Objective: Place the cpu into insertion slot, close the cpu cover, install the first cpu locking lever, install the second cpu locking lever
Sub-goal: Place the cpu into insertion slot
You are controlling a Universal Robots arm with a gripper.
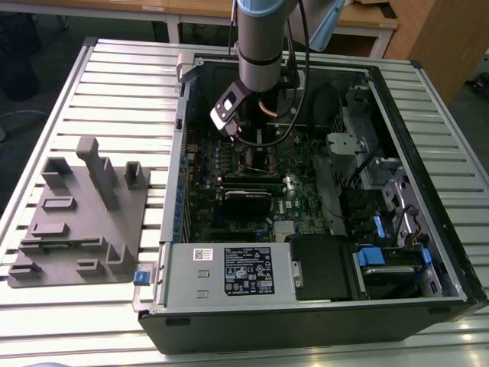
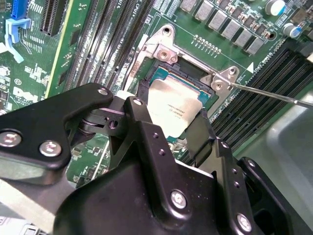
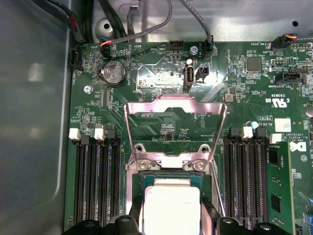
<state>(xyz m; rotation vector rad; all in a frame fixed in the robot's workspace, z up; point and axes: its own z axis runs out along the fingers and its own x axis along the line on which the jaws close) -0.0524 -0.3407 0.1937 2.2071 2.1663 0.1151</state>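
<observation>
**Entry: open tower, chip-seating stage**

1. Grey fixture tray. It lies on the slatted table, well away from the hand toward the exterior view's left. We judge it to be parked clear of the work.
2. Computer case. It lies on its side with the lid off, so the green circuit board faces up to the arm.
3. Gripper. It is lowered into the case. In the second wrist view its two black fingers press on opposite edges of the cpu. We take this edge hold to keep the chip level and its underside untouched.
4. The cpu. Pinched between the fingertips, its silvery top faces up, at or just over the slot. We cannot tell whether it is fully seated. It also shows in the first wrist view.
5. Insertion slot. It sits directly beneath the hand, with its bluish edge showing just beyond the chip.
6. The cpu cover. It stands raised on its hinge beyond the fingertips, leaving the slot open from above.
7. Locking lever. This thin rod is angled away from the hand, not latched, which frees the cover.
8. Memory slots. These long black rows run on both flanks of the hand.
9. Blue-tabbed drive bays. They sit well off toward the exterior view's right.
</observation>
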